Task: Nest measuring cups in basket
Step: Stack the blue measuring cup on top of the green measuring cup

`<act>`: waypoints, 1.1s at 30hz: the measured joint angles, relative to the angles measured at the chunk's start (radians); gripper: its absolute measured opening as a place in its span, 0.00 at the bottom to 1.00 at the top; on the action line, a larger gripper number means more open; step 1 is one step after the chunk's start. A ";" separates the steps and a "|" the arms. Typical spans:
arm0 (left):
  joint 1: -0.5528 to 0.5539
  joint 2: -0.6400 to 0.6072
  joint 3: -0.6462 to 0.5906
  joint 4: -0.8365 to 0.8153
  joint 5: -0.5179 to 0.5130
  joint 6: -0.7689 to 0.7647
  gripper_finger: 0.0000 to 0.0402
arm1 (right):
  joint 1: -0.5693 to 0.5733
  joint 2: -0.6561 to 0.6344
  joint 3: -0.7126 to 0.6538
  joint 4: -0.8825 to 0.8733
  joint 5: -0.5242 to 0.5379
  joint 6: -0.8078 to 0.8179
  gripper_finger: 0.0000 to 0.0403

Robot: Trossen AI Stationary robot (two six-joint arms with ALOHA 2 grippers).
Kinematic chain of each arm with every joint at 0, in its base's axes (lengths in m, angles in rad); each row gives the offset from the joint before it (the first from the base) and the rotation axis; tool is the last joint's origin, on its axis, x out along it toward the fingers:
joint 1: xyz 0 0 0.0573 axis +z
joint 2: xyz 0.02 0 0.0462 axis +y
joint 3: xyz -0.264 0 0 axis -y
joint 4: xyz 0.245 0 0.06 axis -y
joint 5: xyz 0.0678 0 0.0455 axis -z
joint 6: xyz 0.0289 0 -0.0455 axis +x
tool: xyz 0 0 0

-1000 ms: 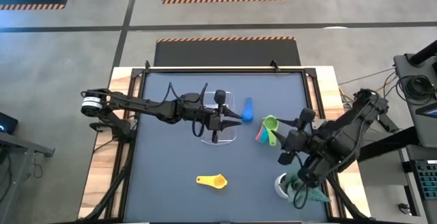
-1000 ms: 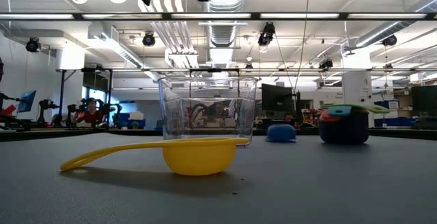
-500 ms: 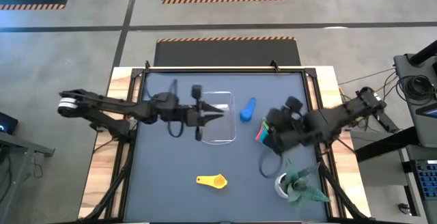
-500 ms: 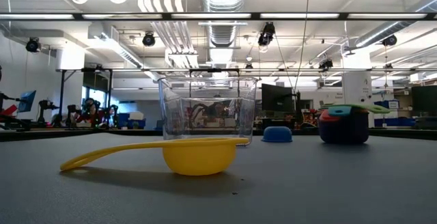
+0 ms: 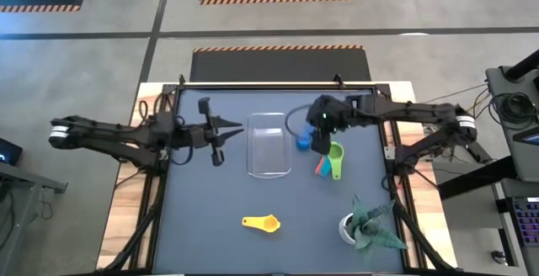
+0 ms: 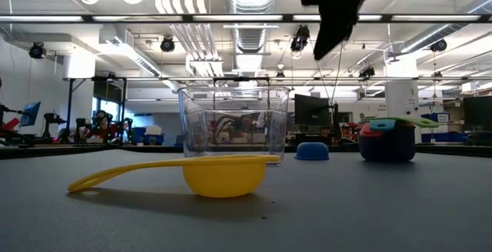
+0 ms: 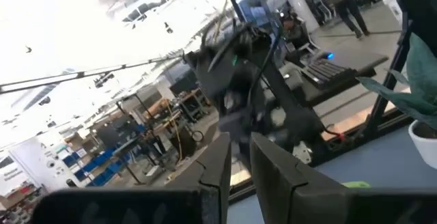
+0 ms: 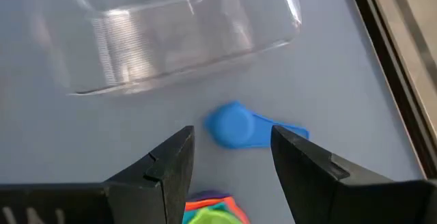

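Basket: clear rectangular bin, mid-table in the high view, nothing visible inside; long axis runs 12 to 6 o'clock. No cup in it yet, by the look of it.

Left gripper: at 9 o'clock of the basket, well apart from it, tips pointing toward 3 o'clock. Fingers nearly shut, only a thin gap between them in its wrist view; nothing held.

Right gripper: at 3 o'clock of the basket, over the blue cup. Fingers partly open, holding nothing.

Stack of cups: green on top, teal, red and a dark cup beneath, at about 4 o'clock of the basket.

Yellow cup: alone at 6 o'clock of the basket, handle toward 9 o'clock.

Blue cup: on the table just beside the basket's 3 o'clock wall, lying between and ahead of the right fingers. Its handle seems to run toward 12 o'clock, though the arm hides most of it from above. Judgement: the right arm is much the nearer, and a descent onto this cup looks like the coming move.
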 joint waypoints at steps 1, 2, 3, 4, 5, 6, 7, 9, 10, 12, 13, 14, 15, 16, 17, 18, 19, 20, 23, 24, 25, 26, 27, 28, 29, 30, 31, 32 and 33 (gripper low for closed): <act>0.000 -0.014 -0.007 0.000 0.000 0.000 0.10 | -0.039 -0.002 -0.029 0.029 -0.012 -0.009 0.45; 0.000 -0.027 -0.015 0.001 0.000 0.000 0.10 | -0.082 -0.003 -0.054 0.057 -0.019 -0.002 0.45; 0.000 -0.037 -0.021 0.002 0.000 0.000 0.10 | -0.129 -0.001 -0.075 0.081 -0.023 0.022 0.45; 0.000 -0.044 -0.027 0.007 0.000 0.000 0.10 | -0.178 0.007 -0.091 0.096 -0.034 0.056 0.45; 0.001 -0.048 -0.032 0.010 0.000 0.000 0.10 | -0.228 0.017 -0.101 0.109 -0.059 0.090 0.45; 0.001 -0.050 -0.035 0.018 0.000 0.004 0.10 | -0.279 0.029 -0.108 0.118 -0.086 0.124 0.45; 0.001 -0.050 -0.037 0.026 0.000 0.007 0.10 | -0.328 0.043 -0.113 0.124 -0.122 0.148 0.45; 0.001 -0.050 -0.037 0.036 0.000 0.010 0.10 | -0.411 0.078 -0.115 0.133 -0.230 0.157 0.45; 0.001 -0.049 -0.036 0.036 0.000 0.011 0.10 | -0.449 0.096 -0.114 0.143 -0.292 0.152 0.45; 0.001 -0.042 -0.036 0.035 0.000 0.013 0.10 | -0.513 0.136 -0.097 0.137 -0.398 0.120 0.45; 0.001 -0.040 -0.036 0.034 0.000 0.017 0.10 | -0.536 0.157 -0.083 0.136 -0.431 0.104 0.45; 0.001 -0.037 -0.036 0.036 0.000 0.022 0.10 | -0.553 0.177 -0.067 0.130 -0.444 0.093 0.45; 0.001 -0.036 -0.036 0.036 0.000 0.027 0.10 | -0.566 0.196 -0.051 0.118 -0.448 0.081 0.45; 0.001 -0.034 -0.036 0.036 0.000 0.032 0.10 | -0.573 0.214 -0.036 0.101 -0.451 0.069 0.45; 0.001 -0.031 -0.036 0.036 0.000 0.035 0.10 | -0.573 0.232 -0.021 0.086 -0.450 0.056 0.45; 0.001 -0.030 -0.036 0.035 0.000 0.037 0.10 | -0.572 0.249 -0.006 0.075 -0.451 0.049 0.45; 0.001 -0.030 -0.036 0.035 0.000 0.038 0.10 | -0.568 0.264 0.006 0.065 -0.448 0.044 0.45; 0.001 -0.030 -0.036 0.036 0.000 0.038 0.10 | -0.559 0.277 0.013 0.062 -0.439 0.041 0.45; 0.001 -0.031 -0.036 0.035 0.000 0.038 0.10 | -0.527 0.308 0.024 0.063 -0.378 0.038 0.45; 0.001 -0.031 -0.036 0.035 0.000 0.038 0.10 | -0.515 0.316 0.025 0.062 -0.357 0.038 0.45; 0.001 -0.031 -0.036 0.036 0.000 0.038 0.10 | -0.503 0.325 0.025 0.058 -0.333 0.038 0.45; 0.001 -0.031 -0.036 0.036 0.000 0.038 0.10 | -0.490 0.331 0.023 0.057 -0.304 0.039 0.45; 0.001 -0.031 -0.036 0.036 0.000 0.038 0.10 | -0.477 0.336 0.020 0.056 -0.277 0.039 0.45; 0.001 -0.031 -0.036 0.035 0.000 0.038 0.10 | -0.463 0.343 0.017 0.054 -0.248 0.039 0.45; 0.001 -0.031 -0.036 0.035 0.000 0.038 0.10 | -0.450 0.351 0.016 0.053 -0.224 0.039 0.45; 0.001 -0.031 -0.036 0.035 0.000 0.038 0.10 | -0.439 0.359 0.015 0.054 -0.213 0.039 0.45; 0.001 -0.031 -0.036 0.035 0.000 0.038 0.10 | -0.428 0.371 0.015 0.053 -0.202 0.039 0.45; 0.001 -0.031 -0.036 0.036 0.000 0.038 0.10 | -0.418 0.383 0.014 0.055 -0.192 0.040 0.45; 0.001 -0.031 -0.036 0.035 0.000 0.039 0.10 | -0.410 0.397 0.014 0.060 -0.188 0.040 0.45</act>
